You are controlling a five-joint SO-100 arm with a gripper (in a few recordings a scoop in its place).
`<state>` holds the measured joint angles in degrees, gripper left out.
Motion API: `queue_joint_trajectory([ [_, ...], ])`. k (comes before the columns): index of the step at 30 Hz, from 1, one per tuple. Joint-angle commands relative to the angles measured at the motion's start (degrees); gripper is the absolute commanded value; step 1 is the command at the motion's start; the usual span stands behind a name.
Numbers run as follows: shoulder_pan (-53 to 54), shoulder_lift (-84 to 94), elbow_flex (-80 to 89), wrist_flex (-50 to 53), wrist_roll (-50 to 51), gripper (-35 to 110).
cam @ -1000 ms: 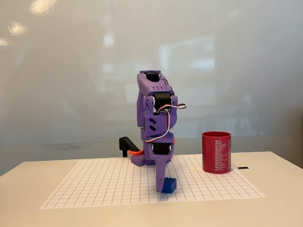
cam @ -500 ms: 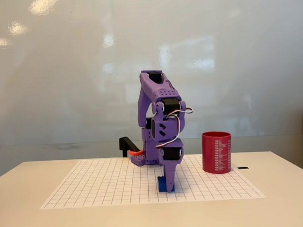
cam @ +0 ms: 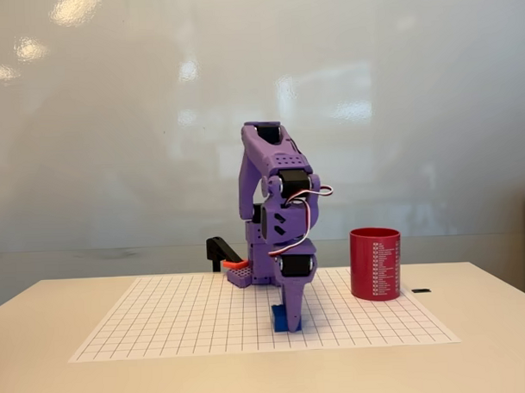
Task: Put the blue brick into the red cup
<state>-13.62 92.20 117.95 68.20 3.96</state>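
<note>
In the fixed view the fingers (cam: 291,320) are pointing straight down onto the gridded sheet (cam: 163,325), covering most of the blue brick (cam: 278,317); whether they are clamping it cannot be told from this side. The brick is sitting on the sheet, peeking out to the left of them in this view. The purple arm (cam: 276,205) is folding above. The red cup (cam: 375,263) is standing upright, well apart to the right on the counter (cam: 492,352).

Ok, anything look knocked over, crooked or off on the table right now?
Nothing stands out. The red cup stands upright on the grid sheet, apart from the arm. The end effector is down at the blue brick, which sits on the sheet, mostly hidden behind it.
</note>
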Motion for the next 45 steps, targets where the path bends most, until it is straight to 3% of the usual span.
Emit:
queue_joint_trajectory([
  [1,3.4,12.5,-11.2,8.3,-1.8,-1],
  [8,6.2,28.9,-28.2,22.7,-7.6,-1],
  [13,-3.6,39.7,-36.7,30.1,-9.4,-1],
  [23,-42.5,49.3,-27.8,30.1,1.7,-1],
  [28,-57.0,51.3,-23.8,30.1,9.5,-1],
  [38,-66.1,49.0,-11.3,28.5,11.2,-1],
  [45,-66.4,40.8,-8.5,23.5,11.2,-1],
])
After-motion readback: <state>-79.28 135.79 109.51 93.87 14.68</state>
